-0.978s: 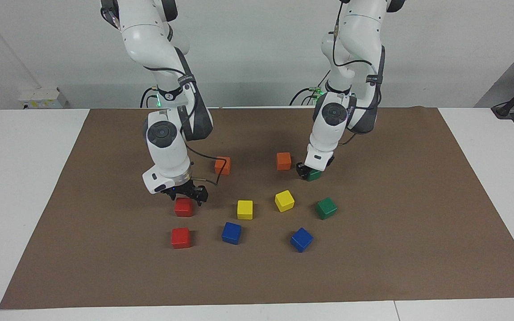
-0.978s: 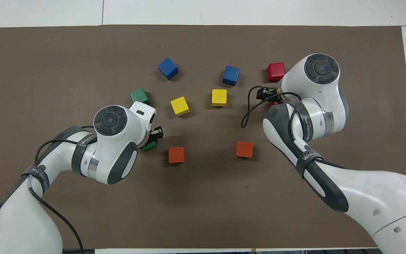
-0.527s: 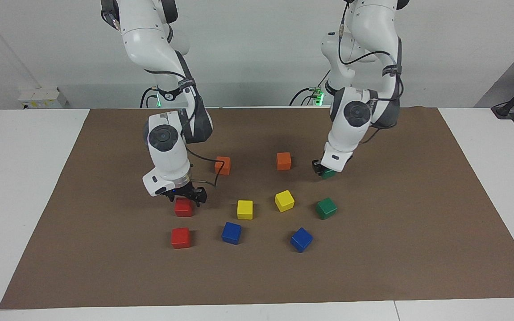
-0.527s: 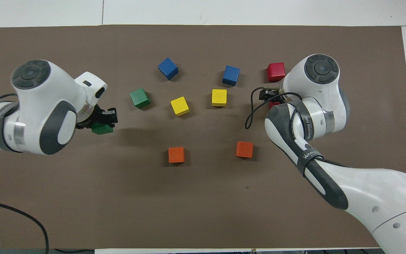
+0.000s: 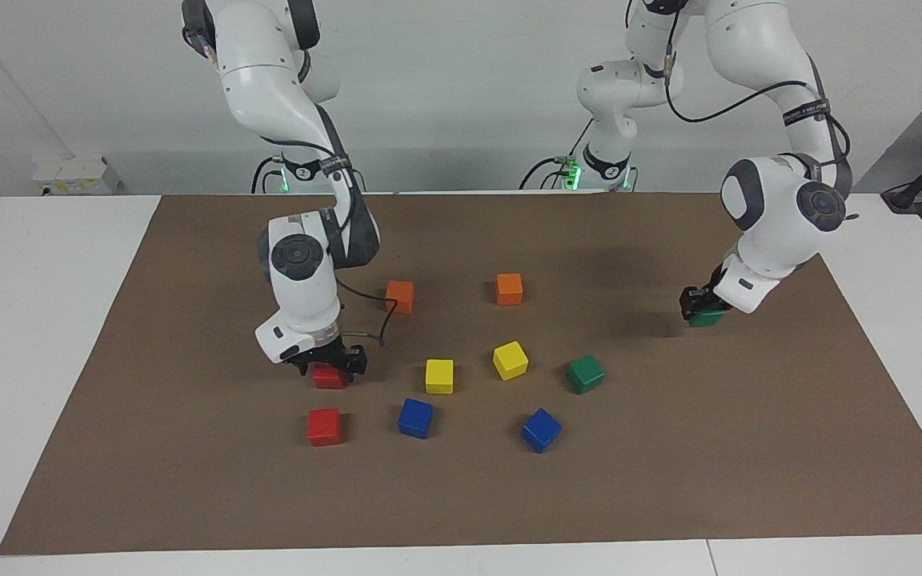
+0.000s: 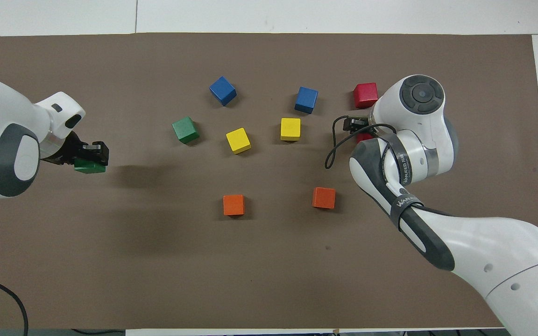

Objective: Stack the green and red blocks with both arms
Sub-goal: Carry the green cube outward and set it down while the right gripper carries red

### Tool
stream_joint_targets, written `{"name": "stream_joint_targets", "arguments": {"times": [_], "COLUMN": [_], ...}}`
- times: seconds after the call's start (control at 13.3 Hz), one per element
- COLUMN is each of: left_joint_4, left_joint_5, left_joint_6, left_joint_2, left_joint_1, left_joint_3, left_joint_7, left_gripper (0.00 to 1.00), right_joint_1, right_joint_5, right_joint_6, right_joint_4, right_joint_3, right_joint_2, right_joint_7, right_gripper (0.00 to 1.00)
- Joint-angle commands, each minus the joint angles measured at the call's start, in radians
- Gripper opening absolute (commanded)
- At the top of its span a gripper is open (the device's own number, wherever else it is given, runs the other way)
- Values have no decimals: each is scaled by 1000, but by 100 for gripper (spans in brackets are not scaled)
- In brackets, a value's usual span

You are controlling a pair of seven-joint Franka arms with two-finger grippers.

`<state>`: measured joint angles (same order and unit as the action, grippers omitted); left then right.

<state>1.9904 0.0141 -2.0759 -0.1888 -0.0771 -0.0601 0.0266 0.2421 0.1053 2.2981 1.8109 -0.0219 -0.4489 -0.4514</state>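
Both grippers at blocks, yellow cubes [image 5: 439, 376] and blue cubes [image 5: 415, 418] cluttering mid-worktop.
Left gripper [image 5: 701, 308] clamps a green block [image 5: 707, 318] aloft near the left arm's worktop edge; right gripper [image 5: 330, 365] is still open over a red block [image 5: 330, 377].

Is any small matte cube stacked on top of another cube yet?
No: the left gripper holds a dark green cube over bare brown mat, and every other cube lies singly.
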Motion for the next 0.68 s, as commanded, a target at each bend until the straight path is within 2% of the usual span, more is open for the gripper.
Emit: {"name": "stream_joint_targets", "arguments": {"times": [0.0, 0.08, 0.23, 0.3, 0.53, 0.6], "left_joint_4": [54, 54, 83, 111, 131, 140], "left_joint_5": [-17, -17, -17, -17, -17, -17], "left_joint_6": [-70, -82, -111, -134, -154, -173], "left_joint_2": [9, 5, 3, 5, 3, 2], "left_joint_1": [-33, -35, -36, -36, -36, -36], "left_joint_3": [-12, -12, -12, -12, -12, -12], "left_joint_7": [38, 38, 36, 36, 36, 38], "left_gripper": [0, 0, 0, 0, 0, 0], "right_joint_1": [-12, -13, -12, -12, -20, -32], "right_joint_5": [13, 11, 5, 4, 4, 4], "right_joint_6": [17, 26, 30, 29, 11, -26], "right_joint_4": [1, 2, 2, 4, 1, -10], "right_joint_3": [10, 10, 10, 10, 10, 10], "right_joint_2": [-1, -1, -1, -1, 7, 21], "right_joint_7": [16, 13, 11, 11, 39, 99], "right_gripper": [74, 58, 5, 0, 0, 0]}}
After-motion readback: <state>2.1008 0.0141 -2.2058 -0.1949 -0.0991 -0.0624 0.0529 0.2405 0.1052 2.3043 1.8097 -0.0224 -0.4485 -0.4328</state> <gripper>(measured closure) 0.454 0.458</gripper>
